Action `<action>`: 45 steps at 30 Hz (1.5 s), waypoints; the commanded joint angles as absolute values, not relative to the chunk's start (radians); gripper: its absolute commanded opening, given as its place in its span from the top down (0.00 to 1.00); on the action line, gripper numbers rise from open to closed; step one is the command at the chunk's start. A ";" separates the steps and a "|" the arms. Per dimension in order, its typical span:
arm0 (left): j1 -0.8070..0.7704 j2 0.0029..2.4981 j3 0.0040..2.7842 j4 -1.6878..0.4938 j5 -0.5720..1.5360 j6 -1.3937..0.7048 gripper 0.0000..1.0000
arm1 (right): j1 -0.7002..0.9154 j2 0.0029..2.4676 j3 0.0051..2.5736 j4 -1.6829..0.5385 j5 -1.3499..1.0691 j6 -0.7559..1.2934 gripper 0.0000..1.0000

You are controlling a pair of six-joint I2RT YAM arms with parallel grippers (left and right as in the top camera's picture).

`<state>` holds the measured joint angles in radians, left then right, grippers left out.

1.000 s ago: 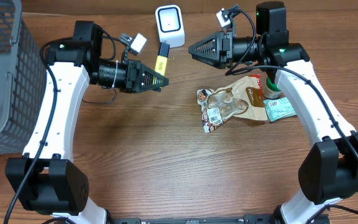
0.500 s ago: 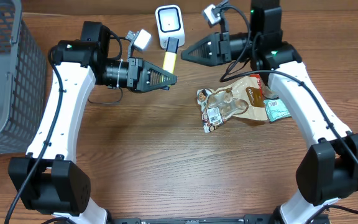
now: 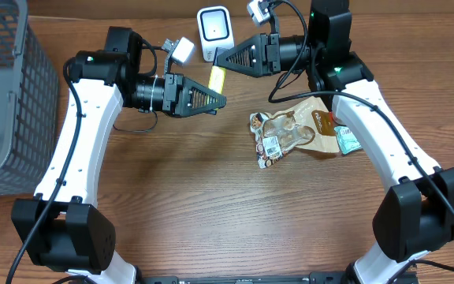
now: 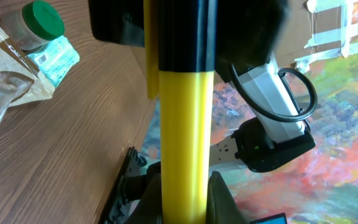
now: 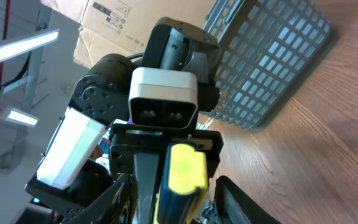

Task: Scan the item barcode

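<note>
Overhead view: the yellow tube (image 3: 217, 78) is held off the table (image 3: 211, 205), just in front of the white scanner (image 3: 213, 31) and between the two gripper tips.
Left gripper (image 3: 219, 99): clamped tight on one end of the tube. In the left wrist view the tube stands straight up from between the fingers (image 4: 221, 196) and turns black toward the top.
Right gripper (image 5: 176, 193): jaws partly apart, one finger on each side of the tube's other end. A gap seems to show on both sides, but from this angle I cannot tell whether either finger touches it.
Other items: a clear snack bag (image 3: 282, 132), a green-lidded jar (image 4: 41, 22) and a teal packet (image 4: 56, 57) lie together on the right of the table, well apart from the tube.
Basket (image 3: 6, 95): grey mesh, at the table's left edge.
</note>
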<state>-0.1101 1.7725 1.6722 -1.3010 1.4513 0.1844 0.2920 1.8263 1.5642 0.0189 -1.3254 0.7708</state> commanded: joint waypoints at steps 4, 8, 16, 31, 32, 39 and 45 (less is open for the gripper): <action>-0.115 1.760 1.672 -1.297 1.457 0.214 0.96 | 0.326 1.829 1.572 0.022 -1.234 0.785 0.70; -0.115 1.760 1.672 -1.296 1.446 0.214 0.96 | 0.326 1.829 1.572 0.022 -1.230 0.784 0.71; -0.111 1.760 1.672 -1.297 1.410 0.213 0.96 | 0.315 1.829 1.572 0.022 -1.206 0.778 0.69; -0.111 1.760 1.672 -1.275 1.405 0.213 0.96 | 0.313 1.829 1.572 -0.016 -1.224 0.777 0.75; -0.111 1.760 1.672 -1.274 1.402 0.213 0.96 | 0.313 1.829 1.572 -0.016 -1.224 0.775 0.76; -0.111 1.760 1.672 -1.202 1.237 0.168 0.70 | 0.313 1.829 1.572 -0.016 -1.224 0.657 0.83; -0.110 1.760 1.672 -1.106 1.028 0.087 0.51 | 0.313 1.829 1.572 -0.020 -1.218 0.580 0.84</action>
<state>-0.1097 1.7725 1.6714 -1.1374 1.1759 0.1329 0.3157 1.8263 1.5642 -0.0196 -1.2156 0.6624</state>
